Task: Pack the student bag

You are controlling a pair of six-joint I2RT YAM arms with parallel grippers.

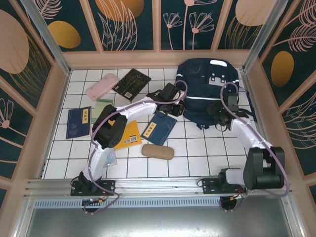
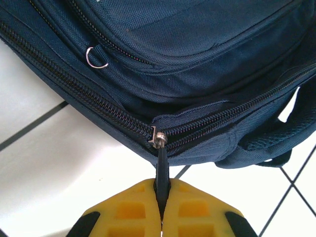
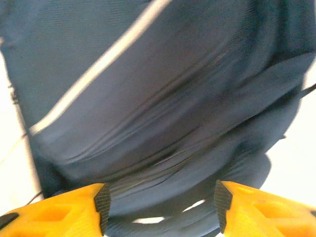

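The student bag (image 1: 210,94) lies flat on the white-tiled bench (image 1: 197,150), at about one o'clock from the bench's middle, close to the far right corner. Nothing appears packed yet, so the step in hand looks like opening the bag.

The left tool (image 2: 161,197) is pressed together on the black zipper pull (image 2: 161,168). It pinches the pull just below the metal slider (image 2: 158,138), on the bag's edge that faces nine o'clock in the top view. In the left wrist view the teeth look meshed toward ten o'clock of the slider and seem to part toward two o'clock. How far the compartment is open I cannot tell.

The right tool (image 3: 162,202) is spread wide above the bag's dark fabric, near the bag's six o'clock edge. Its wrist view is blurred, and nothing looks pinched between its fingers.

The next move probably calls for a steady pull along the line of the zip, keeping the tab square to the slider so it does not jam. The bag is soft and may slide or bunch, so the right tool would do well to press or grip the fabric as a brace.

A tan pouch (image 1: 158,151), a navy booklet (image 1: 159,128) and a yellow booklet (image 1: 129,134) lie at the bag's seven to eight o'clock, outside it.
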